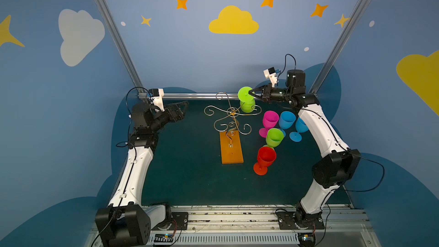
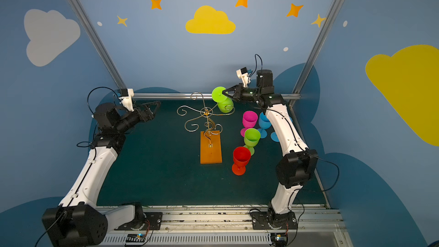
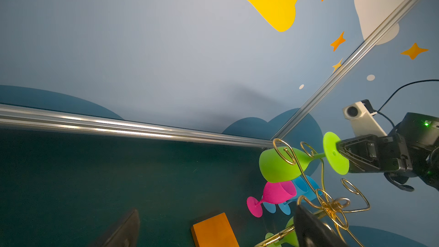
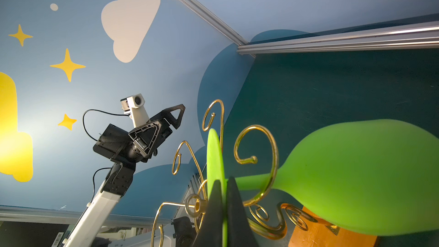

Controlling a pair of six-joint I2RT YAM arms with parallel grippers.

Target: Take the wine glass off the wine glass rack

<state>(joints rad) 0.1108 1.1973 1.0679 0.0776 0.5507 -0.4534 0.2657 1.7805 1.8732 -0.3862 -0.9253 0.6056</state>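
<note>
Matte green wine glass (image 1: 247,107), curled gold-wire rack (image 1: 231,149)

Five bright goblets stand upright, mouths up, in a loose cluster on the right part of the dark green table top (image 1: 190,181). A pink goblet (image 1: 270,118) and a blue goblet (image 1: 287,119) stand just beside each other at the back. A second blue goblet (image 1: 299,128) stands to their right, partly hidden. A green goblet (image 1: 274,137) stands in front of the pink one, and a red goblet (image 1: 266,157) stands nearest the front. A metal rail (image 1: 190,95) runs along the table's back edge. The blue wall (image 1: 190,55) behind it bears a yellow cloud (image 1: 233,21), a white cloud (image 1: 79,35) and orange stars (image 1: 182,3).
</note>
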